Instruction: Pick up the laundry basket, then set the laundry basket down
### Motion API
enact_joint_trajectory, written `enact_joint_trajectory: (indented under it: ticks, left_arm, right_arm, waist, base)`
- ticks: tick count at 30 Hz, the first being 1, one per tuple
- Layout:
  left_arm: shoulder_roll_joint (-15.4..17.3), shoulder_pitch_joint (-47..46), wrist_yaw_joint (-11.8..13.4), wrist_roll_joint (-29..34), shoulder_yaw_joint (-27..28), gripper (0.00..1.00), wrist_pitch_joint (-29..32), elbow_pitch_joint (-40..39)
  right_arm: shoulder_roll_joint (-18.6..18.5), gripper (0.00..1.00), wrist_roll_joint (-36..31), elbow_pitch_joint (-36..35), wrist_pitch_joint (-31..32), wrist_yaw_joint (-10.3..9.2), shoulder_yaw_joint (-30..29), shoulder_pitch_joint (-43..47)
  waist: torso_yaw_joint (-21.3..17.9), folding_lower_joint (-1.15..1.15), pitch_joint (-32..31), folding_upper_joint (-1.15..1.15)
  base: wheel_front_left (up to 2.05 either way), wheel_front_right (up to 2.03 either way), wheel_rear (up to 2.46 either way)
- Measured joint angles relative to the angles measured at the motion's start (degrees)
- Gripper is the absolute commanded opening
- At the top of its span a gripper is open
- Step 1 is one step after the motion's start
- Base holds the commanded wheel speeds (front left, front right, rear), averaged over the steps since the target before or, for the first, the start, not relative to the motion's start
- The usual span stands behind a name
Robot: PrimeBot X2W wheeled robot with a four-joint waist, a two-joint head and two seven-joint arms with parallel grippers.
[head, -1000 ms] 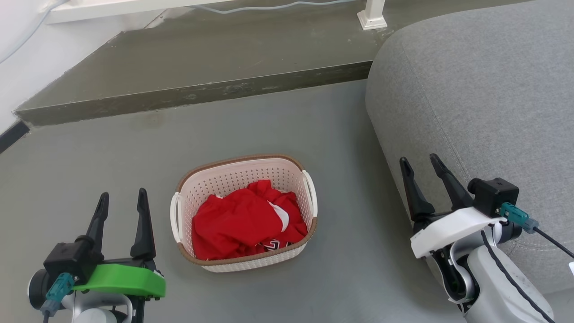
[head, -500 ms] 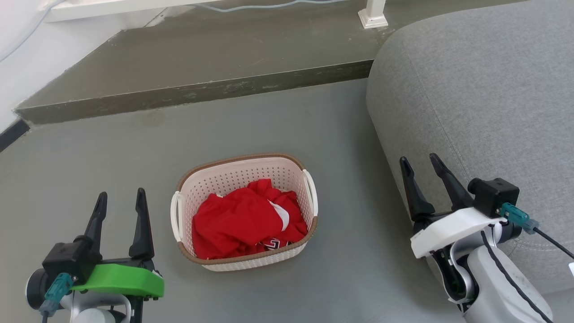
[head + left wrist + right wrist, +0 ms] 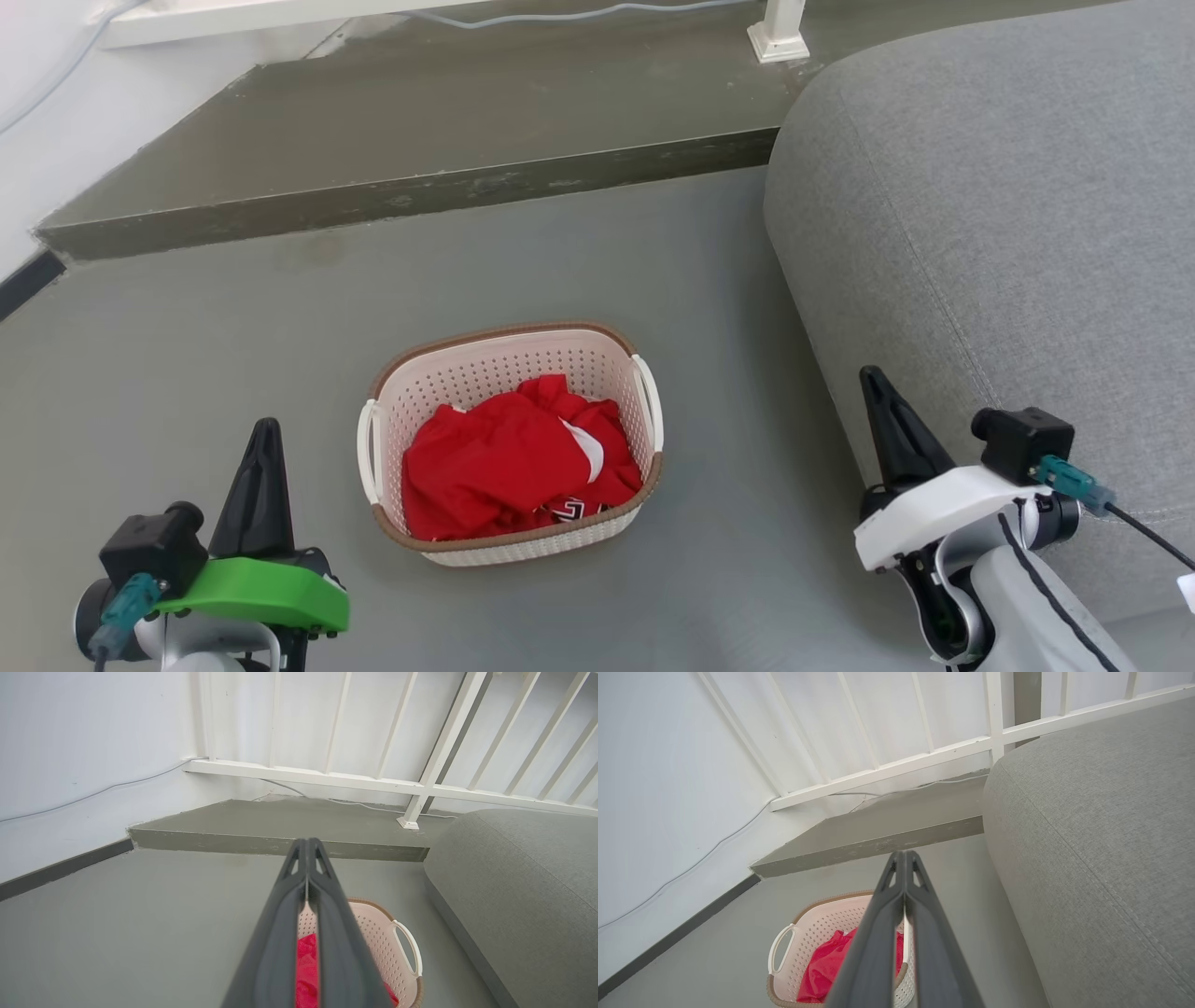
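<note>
Left gripper (image 3: 264,431), on a green-collared wrist, stood at 8 o'clock from the basket, its two long dark fingers clenched together on nothing. The small, rounded-rectangular cream plastic laundry basket (image 3: 485,371), with perforated walls, a brown woven-look rim and white side handles, rested on the grey floor (image 3: 233,327) between the grippers, touching neither. A crumpled red garment (image 3: 495,462) lay inside it. Right gripper (image 3: 876,385), at 4 o'clock from the basket, was likewise pressed closed and empty, just beside the grey fabric sofa (image 3: 980,233) at 2 o'clock.
</note>
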Motion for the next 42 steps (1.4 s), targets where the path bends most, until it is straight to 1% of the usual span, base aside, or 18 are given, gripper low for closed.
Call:
enact_joint_trajectory:
  ticks: [5, 11, 14, 26, 29, 32, 39, 42]
  left_arm:
    - [0.00, -0.01, -0.10, -3.64, 0.40, 0.00, 1.11, 0.56]
    - [0.00, -0.02, -0.23, -9.93, 0.85, 0.00, 2.69, 1.24]
    - [0.00, -0.02, -0.24, -12.66, 0.89, 0.00, 3.21, 1.47]
    - [-0.01, -0.10, -0.36, -20.93, 2.04, 0.00, 6.09, 2.32]
    - [-0.01, -0.13, -0.76, -23.16, 2.22, 0.00, 6.75, 2.48]
    - [-0.01, -0.16, -0.77, -25.13, 2.41, 0.00, 7.31, 2.77]
    - [-0.01, -0.25, -0.82, -30.62, 2.88, 0.00, 8.80, 3.32]
    - [-0.01, -0.27, -0.84, -32.52, 3.14, 0.00, 9.51, 3.61]
  right_arm:
    - [0.25, 0.00, 3.64, -0.30, 0.58, 0.29, -1.07, 0.07]
    - [0.59, 0.00, 9.17, -0.57, 1.83, 0.51, -2.44, 0.11]
    - [0.74, 0.00, 11.01, -0.68, 2.36, 0.93, -3.24, 0.17]
    - [1.23, 0.00, 19.27, -1.05, 4.90, 1.48, -6.24, 0.40]
    - [1.23, 0.00, 21.41, -1.12, 5.58, 1.52, -6.93, 0.43]
    - [1.24, 0.00, 23.58, -1.16, 6.19, 1.98, -7.67, 0.46]
    - [1.29, 0.00, 28.44, -1.20, 7.48, 2.02, -9.34, 0.73]
    - [1.31, 0.00, 30.60, -1.22, 8.08, 2.52, -10.09, 0.76]
  waist:
    - [0.26, 0.00, -0.44, 0.00]
    - [0.56, 0.00, -0.87, 0.00]
    - [0.70, 0.00, -1.06, 0.00]
    - [1.24, 0.00, -1.81, 0.00]
    - [1.37, 0.00, -1.99, 0.00]
    - [1.49, 0.00, -2.18, 0.00]
    - [1.79, 0.00, -2.61, 0.00]
    - [1.91, 0.00, -2.80, 0.00]
  base:
    - [0.00, 0.00, 0.00]
    - [0.00, 0.00, 0.00]
    - [0.00, 0.00, 0.00]
    - [0.00, 0.00, 0.00]
    - [0.00, 0.00, 0.00]
    - [0.00, 0.00, 0.00]
    - [0.00, 0.00, 0.00]
    - [0.00, 0.00, 0.00]
